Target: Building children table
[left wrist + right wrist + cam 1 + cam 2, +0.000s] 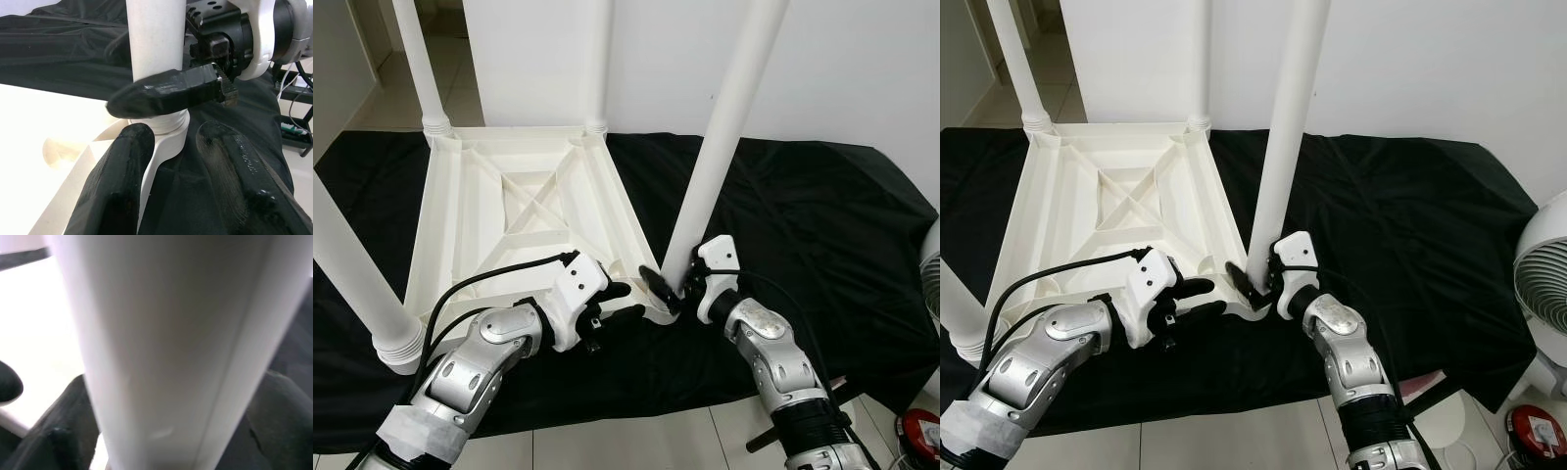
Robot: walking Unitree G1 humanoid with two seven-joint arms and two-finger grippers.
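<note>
1. Now clamped low on the tall white plastic table leg [720,147], right gripper [677,287], just above the leg's socket at the near right corner of the upturned white ribbed plastic tabletop [524,211].
2. Parted and holding nothing, left gripper [625,302], just beside that same corner, over the black cloth [803,225].
3. Likely risks: cross-threading if turned while tilted; tabletop sliding on cloth if unbraced.
</note>
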